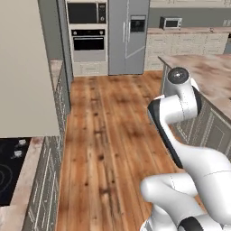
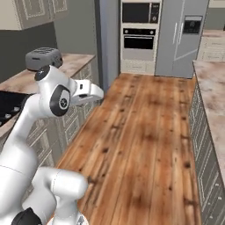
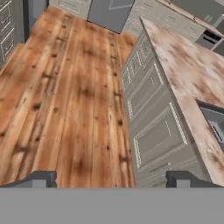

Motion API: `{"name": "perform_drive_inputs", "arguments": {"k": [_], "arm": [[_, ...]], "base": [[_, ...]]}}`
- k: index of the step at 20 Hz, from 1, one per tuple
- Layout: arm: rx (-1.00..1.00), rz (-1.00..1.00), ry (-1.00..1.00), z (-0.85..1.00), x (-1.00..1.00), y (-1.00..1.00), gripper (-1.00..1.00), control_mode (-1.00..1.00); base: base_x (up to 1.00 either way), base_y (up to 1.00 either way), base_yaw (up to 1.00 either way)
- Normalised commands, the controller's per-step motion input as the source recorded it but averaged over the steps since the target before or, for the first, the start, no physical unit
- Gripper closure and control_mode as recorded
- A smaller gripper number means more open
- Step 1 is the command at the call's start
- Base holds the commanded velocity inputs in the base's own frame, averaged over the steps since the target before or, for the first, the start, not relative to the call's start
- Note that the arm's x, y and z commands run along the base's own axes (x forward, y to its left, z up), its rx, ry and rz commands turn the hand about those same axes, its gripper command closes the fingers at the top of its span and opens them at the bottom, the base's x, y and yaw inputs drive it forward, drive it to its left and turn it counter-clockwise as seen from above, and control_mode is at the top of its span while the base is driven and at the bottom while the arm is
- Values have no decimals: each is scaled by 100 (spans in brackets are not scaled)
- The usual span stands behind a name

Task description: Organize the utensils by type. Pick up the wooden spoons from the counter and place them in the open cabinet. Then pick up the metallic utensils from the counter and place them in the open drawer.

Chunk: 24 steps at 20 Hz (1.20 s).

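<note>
At the bottom of the hand view the gripper [image 3: 111, 178] stands released, holding nothing, over wooden floor [image 3: 65, 109]. Right of it runs the counter [image 3: 183, 78]; no utensils are visible. Spoons are probably light, stiff, best pinched mid-handle. No readable writing.

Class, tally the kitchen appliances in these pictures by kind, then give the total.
Built-in microwave: 1
Built-in oven: 1
Fridge: 1
Countertop microwave: 1
Toaster: 1
Black cooktop: 1
Built-in appliance in far counter: 1
Total: 7
</note>
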Motion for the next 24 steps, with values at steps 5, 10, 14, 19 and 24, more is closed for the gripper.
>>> {"name": "perform_drive_inputs", "arguments": {"k": [5, 10, 14, 19, 24], "arm": [[0, 0, 0, 0, 0, 0, -100, 100], [0, 0, 0, 0, 0, 0, -100, 100], [0, 0, 0, 0, 0, 0, -100, 100], [0, 0, 0, 0, 0, 0, -100, 100], [0, 0, 0, 0, 0, 0, -100, 100]], "base": [[100, -9, 0], [100, -19, 5], [100, -29, 2], [100, -29, 2], [96, -33, 1]]}}
